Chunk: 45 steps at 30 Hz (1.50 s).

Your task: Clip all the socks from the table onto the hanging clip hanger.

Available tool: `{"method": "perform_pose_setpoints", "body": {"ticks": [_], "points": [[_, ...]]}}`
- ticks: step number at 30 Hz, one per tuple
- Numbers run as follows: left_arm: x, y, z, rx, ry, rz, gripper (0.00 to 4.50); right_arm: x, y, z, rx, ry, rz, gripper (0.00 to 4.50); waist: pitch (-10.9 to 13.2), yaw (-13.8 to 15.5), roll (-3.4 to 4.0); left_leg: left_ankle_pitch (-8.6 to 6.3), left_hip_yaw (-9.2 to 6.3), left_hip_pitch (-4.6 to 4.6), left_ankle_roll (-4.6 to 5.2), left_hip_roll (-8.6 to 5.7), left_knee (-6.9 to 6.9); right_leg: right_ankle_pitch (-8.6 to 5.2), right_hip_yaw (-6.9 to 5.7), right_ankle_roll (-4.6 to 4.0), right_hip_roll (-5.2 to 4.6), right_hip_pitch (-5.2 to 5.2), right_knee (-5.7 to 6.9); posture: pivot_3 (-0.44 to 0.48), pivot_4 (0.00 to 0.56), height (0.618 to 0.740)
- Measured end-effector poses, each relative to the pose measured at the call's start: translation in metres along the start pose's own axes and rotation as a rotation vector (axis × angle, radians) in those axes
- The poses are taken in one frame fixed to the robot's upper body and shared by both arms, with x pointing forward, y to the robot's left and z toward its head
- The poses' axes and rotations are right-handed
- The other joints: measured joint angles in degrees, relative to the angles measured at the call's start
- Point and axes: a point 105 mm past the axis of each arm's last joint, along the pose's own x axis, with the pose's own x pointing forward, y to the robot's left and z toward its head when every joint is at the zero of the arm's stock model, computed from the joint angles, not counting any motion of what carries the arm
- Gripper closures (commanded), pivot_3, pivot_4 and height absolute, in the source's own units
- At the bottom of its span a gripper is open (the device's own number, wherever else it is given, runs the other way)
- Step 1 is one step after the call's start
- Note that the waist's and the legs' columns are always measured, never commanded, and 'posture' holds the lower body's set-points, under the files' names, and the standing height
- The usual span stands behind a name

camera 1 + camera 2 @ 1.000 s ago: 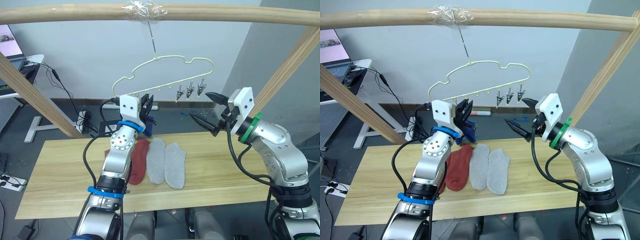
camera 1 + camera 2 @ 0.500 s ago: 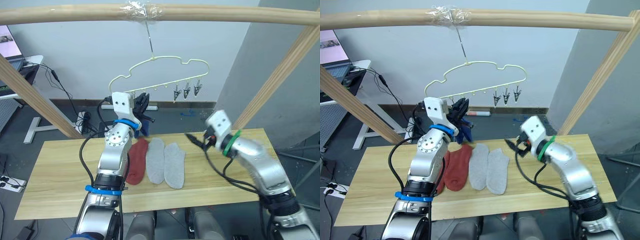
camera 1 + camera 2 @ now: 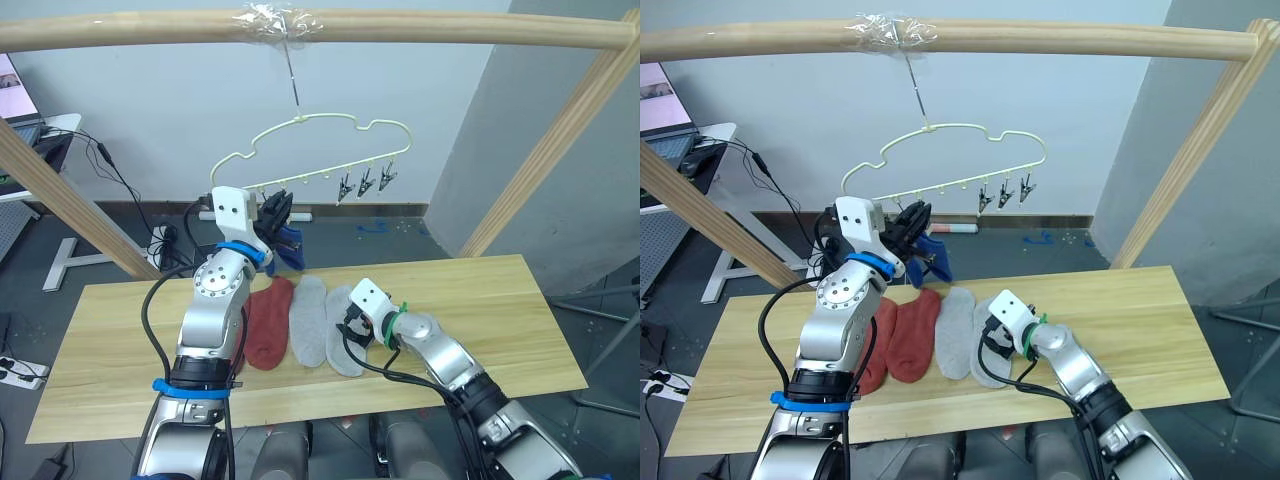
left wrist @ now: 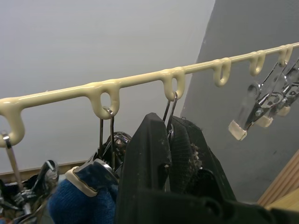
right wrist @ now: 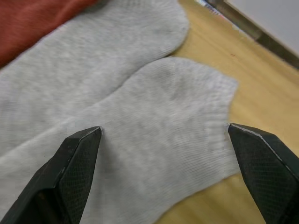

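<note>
Right gripper (image 5: 163, 154): fingers spread wide apart, poised low over the nearer grey sock (image 5: 154, 140), one tip on each side of its end.
Left gripper (image 4: 170, 154): raised at the clip hanger (image 3: 330, 125), fingers pressed together around a hanging clip (image 4: 169, 116).
Socks on the table (image 3: 500, 310): two rust-red (image 3: 912, 335) and two light grey lie side by side; the right gripper works at the rightmost.
Socks hung: blue knit (image 3: 288, 243) hangs by the left gripper; whether one or two, I cannot tell.
Clips: three bare ones (image 3: 362, 183) hang at the hanger's right end.
Step in hand: likely picking up a grey sock.
Next move: lower, pinch the sock's edge, then lift it toward a free clip.
Frame: wooden pole (image 3: 450, 28) carries the hanger's hook.
</note>
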Motion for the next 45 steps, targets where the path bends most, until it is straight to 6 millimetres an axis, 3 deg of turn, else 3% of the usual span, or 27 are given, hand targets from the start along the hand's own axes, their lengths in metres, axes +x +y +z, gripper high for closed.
{"method": "perform_pose_setpoints", "body": {"ticks": [2, 7, 14, 19, 22, 26, 29, 32, 37, 39, 45], "points": [[-0.001, 0.000, 0.000, 0.001, 0.000, 0.001, 4.45, 0.004, 0.004, -0.003, 0.020, 0.012, 0.016, 0.58, 0.00, 0.04, 0.00, 0.00, -0.01, 0.01, -0.01, 0.01, -0.02, 0.04, -0.01, -0.06, 0.02, 0.00, 0.01, 0.089, 0.213, 0.740], [-0.001, 0.001, 0.000, 0.006, 0.002, 0.002, 4.45, 0.006, 0.009, -0.008, 0.037, 0.022, 0.040, 2.19, 0.00, 0.04, 0.00, 0.00, 0.00, 0.01, 0.01, 0.00, -0.01, 0.04, 0.02, -0.07, 0.00, 0.00, 0.01, 0.094, 0.212, 0.740], [-0.001, 0.003, 0.000, 0.009, 0.004, 0.007, 4.45, -0.005, 0.006, -0.020, 0.027, 0.025, 0.049, 4.40, -0.01, 0.09, 0.01, -0.01, 0.00, 0.01, 0.02, 0.00, -0.01, 0.02, 0.02, -0.03, 0.00, 0.01, 0.02, 0.091, 0.212, 0.740], [-0.002, 0.001, -0.002, -0.073, 0.025, -0.021, 4.45, -0.026, -0.005, -0.038, -0.048, 0.036, 0.053, 4.49, -0.02, 0.15, 0.01, -0.02, 0.00, 0.02, 0.07, 0.00, 0.02, -0.04, 0.02, 0.09, -0.03, 0.05, 0.02, 0.084, 0.214, 0.740], [-0.002, 0.002, -0.002, -0.277, 0.056, -0.048, 4.45, -0.043, -0.009, -0.038, -0.063, 0.002, 0.080, 4.49, -0.02, 0.05, 0.00, -0.03, -0.01, 0.01, 0.08, 0.01, 0.05, -0.07, 0.00, 0.15, -0.02, 0.07, 0.03, 0.079, 0.216, 0.740], [0.001, 0.007, 0.001, -0.628, 0.111, -0.111, 4.45, -0.060, -0.003, 0.013, -0.029, -0.215, 0.154, 4.49, -0.02, -0.64, 0.00, -0.03, 0.02, 0.15, 0.08, 0.03, 0.07, -0.04, 0.00, 0.17, 0.06, 0.11, 0.09, 0.068, 0.215, 0.740], [-0.002, 0.013, 0.004, -0.852, 0.131, -0.158, 4.45, -0.071, 0.012, 0.053, -0.016, -0.363, 0.249, 4.49, -0.02, -0.55, 0.00, -0.01, -0.10, 0.16, 0.05, 0.11, 0.07, -0.03, -0.11, 0.14, 0.13, 0.11, 0.11, 0.061, 0.212, 0.740], [-0.006, 0.016, 0.009, -0.954, 0.144, -0.195, 4.45, -0.073, 0.013, 0.074, 0.020, -0.421, 0.259, 4.49, -0.02, -0.39, 0.00, 0.04, -0.09, 0.12, -0.04, 0.11, 0.07, -0.02, -0.07, 0.13, 0.11, 0.11, 0.10, 0.056, 0.210, 0.740], [-0.010, 0.003, 0.016, -1.067, 0.176, -0.288, 4.45, -0.072, 0.002, 0.121, 0.078, -0.538, 0.233, 4.49, -0.02, -0.14, -0.01, 0.16, -0.09, -0.03, -0.23, 0.13, 0.23, 0.04, -0.02, 0.13, 0.06, 0.07, 0.04, 0.056, 0.210, 0.740], [-0.010, -0.001, 0.018, -1.075, 0.179, -0.298, 4.45, -0.071, 0.000, 0.130, 0.083, -0.557, 0.233, 4.49, -0.02, -0.01, 0.00, 0.16, -0.09, -0.04, -0.24, 0.12, 0.22, 0.07, -0.04, 0.09, 0.05, 0.07, 0.02, 0.062, 0.202, 0.740], [-0.009, -0.001, 0.025, -1.076, 0.161, -0.289, 4.45, -0.061, -0.005, 0.123, 0.137, -0.519, 0.239, 4.49, -0.02, 0.23, 0.00, 0.16, -0.07, -0.09, -0.25, 0.08, 0.22, 0.15, -0.03, -0.06, -0.01, 0.03, -0.01, 0.076, 0.198, 0.740]]}}
